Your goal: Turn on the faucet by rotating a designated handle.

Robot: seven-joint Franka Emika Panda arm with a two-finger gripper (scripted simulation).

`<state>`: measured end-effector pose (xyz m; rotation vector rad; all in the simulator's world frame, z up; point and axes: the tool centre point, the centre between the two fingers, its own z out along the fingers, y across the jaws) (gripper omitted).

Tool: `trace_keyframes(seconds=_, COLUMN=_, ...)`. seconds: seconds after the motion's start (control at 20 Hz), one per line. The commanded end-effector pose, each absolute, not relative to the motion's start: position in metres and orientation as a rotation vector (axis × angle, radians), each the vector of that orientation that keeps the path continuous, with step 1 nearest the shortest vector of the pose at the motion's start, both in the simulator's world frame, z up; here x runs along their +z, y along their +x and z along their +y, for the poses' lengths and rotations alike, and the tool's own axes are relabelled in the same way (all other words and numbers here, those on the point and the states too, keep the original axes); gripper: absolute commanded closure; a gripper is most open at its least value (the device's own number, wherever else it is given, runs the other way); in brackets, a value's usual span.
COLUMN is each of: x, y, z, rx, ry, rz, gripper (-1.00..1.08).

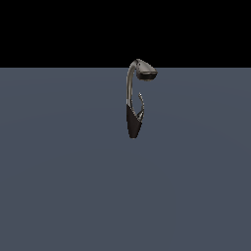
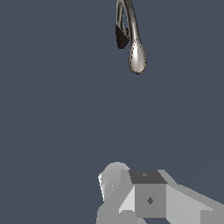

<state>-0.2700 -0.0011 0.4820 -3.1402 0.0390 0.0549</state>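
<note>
The faucet (image 1: 132, 122) stands on the grey floor in the exterior view, its dark cone base tapering downward. Its slim arched neck (image 1: 130, 83) rises to a flat spout head (image 1: 146, 73). The handle (image 1: 142, 105), a short thin curved lever, sprouts from the base on the exterior view's right of the neck. In the wrist view the faucet (image 2: 137, 57) shows spout-first, well apart from my gripper (image 2: 140, 186). Only grey blocks of the gripper show at the picture's edge, so I cannot tell how its jaws stand. The gripper does not show in the exterior view.
A flat grey-blue floor (image 1: 59, 186) spreads around the faucet, and a black background lies beyond its far edge. No other objects are in view.
</note>
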Motion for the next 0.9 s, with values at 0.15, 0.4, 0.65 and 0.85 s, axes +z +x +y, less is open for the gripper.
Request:
trace_keyframes(seconds=0.15, x=0.482, y=-0.269, z=-0.003, rx=0.058, ry=-3.145, rz=0.043, gripper=1.08)
trace_keyframes(seconds=0.4, x=0.480, y=-0.266, z=-0.013, rx=0.069, ry=-3.168, rz=0.055, gripper=1.08)
trace_keyframes(seconds=0.65, x=0.480, y=-0.266, z=-0.014, rx=0.069, ry=-3.172, rz=0.054, gripper=1.08)
trace_keyframes(seconds=0.85, x=0.480, y=-0.262, z=-0.013, rx=0.076, ry=-3.162, rz=0.073, gripper=1.08)
